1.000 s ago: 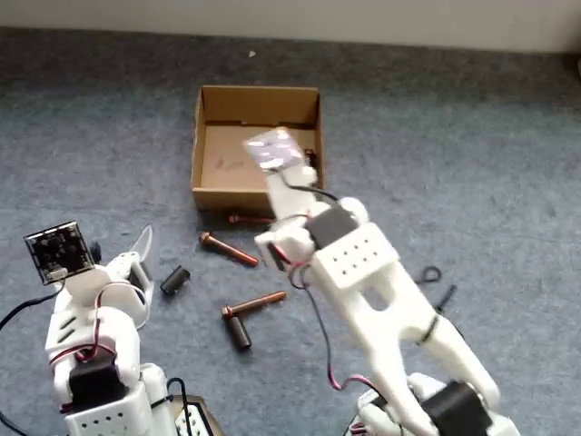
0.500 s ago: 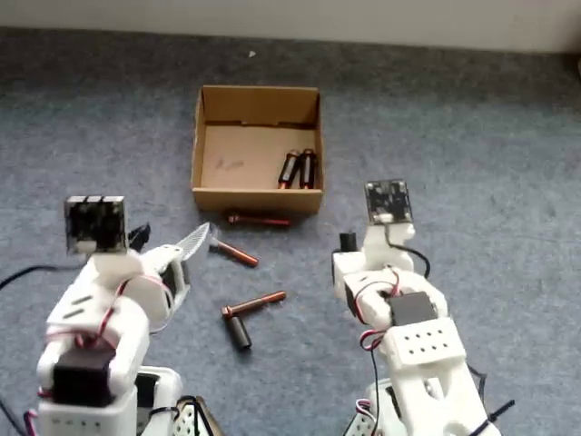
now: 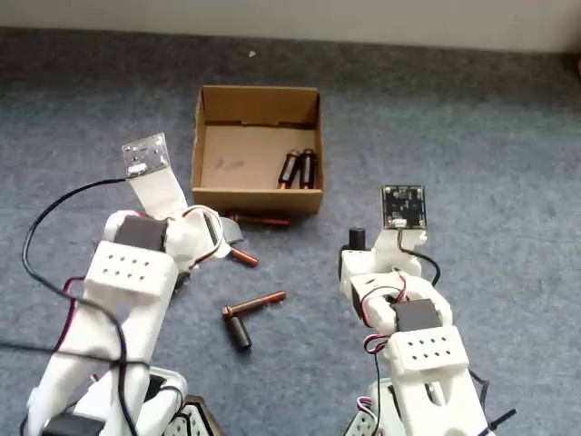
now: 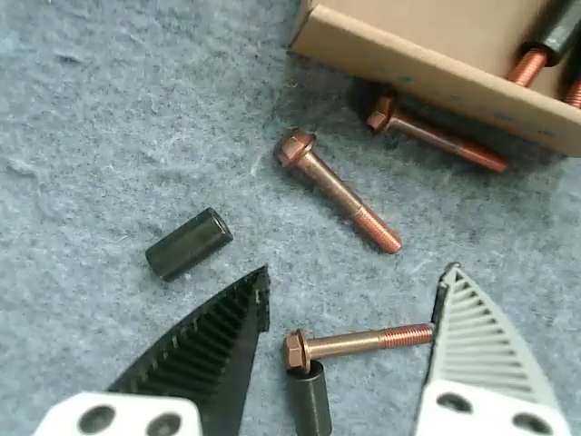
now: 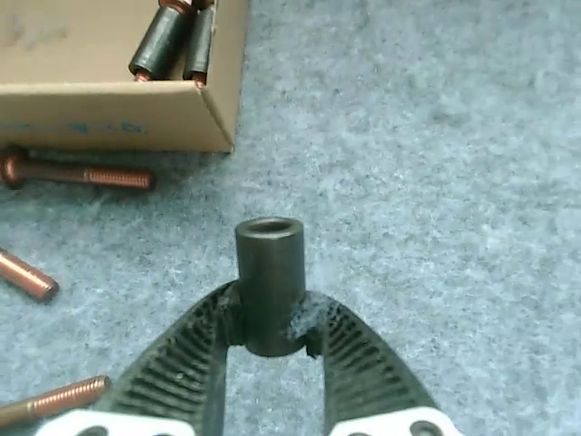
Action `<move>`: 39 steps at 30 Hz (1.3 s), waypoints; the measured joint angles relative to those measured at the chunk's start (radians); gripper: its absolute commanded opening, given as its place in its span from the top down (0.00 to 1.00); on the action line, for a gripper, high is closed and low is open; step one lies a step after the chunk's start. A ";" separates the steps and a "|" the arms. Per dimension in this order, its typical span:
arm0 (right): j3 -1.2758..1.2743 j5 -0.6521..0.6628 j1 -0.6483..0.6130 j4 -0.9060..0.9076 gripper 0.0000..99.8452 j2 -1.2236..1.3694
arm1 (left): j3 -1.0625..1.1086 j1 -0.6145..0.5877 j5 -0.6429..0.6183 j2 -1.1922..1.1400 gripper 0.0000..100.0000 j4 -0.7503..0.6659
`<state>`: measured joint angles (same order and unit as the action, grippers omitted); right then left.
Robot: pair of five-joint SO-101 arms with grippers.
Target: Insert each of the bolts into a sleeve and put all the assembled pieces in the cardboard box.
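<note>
The cardboard box (image 3: 257,145) holds two assembled pieces (image 3: 298,169), also seen as assembled pieces (image 5: 172,41). My right gripper (image 5: 270,318) is shut on a black sleeve (image 5: 270,263), held upright off the carpet to the right of the box; in the high view this right gripper (image 3: 356,243) sits in front of its arm. My left gripper (image 4: 357,271) is open above a copper bolt (image 4: 359,342) and a second sleeve (image 4: 311,400). Another bolt (image 4: 338,189) and a third sleeve (image 4: 189,243) lie close by. A further bolt (image 3: 259,219) rests against the box front.
Grey carpet covers the whole floor. The box wall (image 4: 436,64) stands just beyond the loose bolts. Open carpet lies to the right of the right arm and left of the box. A cable (image 3: 54,218) loops from the left arm.
The left arm swung forward from the near left to the loose bolts by the box. The right arm pulled back from the box to the right and holds a sleeve.
</note>
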<state>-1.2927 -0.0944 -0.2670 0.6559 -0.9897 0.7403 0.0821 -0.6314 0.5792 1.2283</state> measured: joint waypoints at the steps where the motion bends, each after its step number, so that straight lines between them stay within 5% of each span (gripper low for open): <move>1: 0.000 0.000 0.000 0.000 1.00 0.000 | -0.014 -0.002 -0.005 -0.046 0.70 0.000; 14: 0.000 0.000 0.000 0.000 1.00 0.000 | -0.258 0.002 -0.074 -0.609 0.70 -0.037; 20: 0.000 0.000 0.000 0.000 1.00 0.000 | -0.347 0.002 -0.074 -0.776 0.84 -0.037; 39: 0.000 0.000 0.000 0.000 1.00 -0.006 | -0.517 -0.044 -0.003 -0.928 1.00 -0.032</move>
<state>-1.2927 -0.0944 -0.2670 0.6559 -0.9958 0.2232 0.0376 -0.6345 -0.3491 1.1960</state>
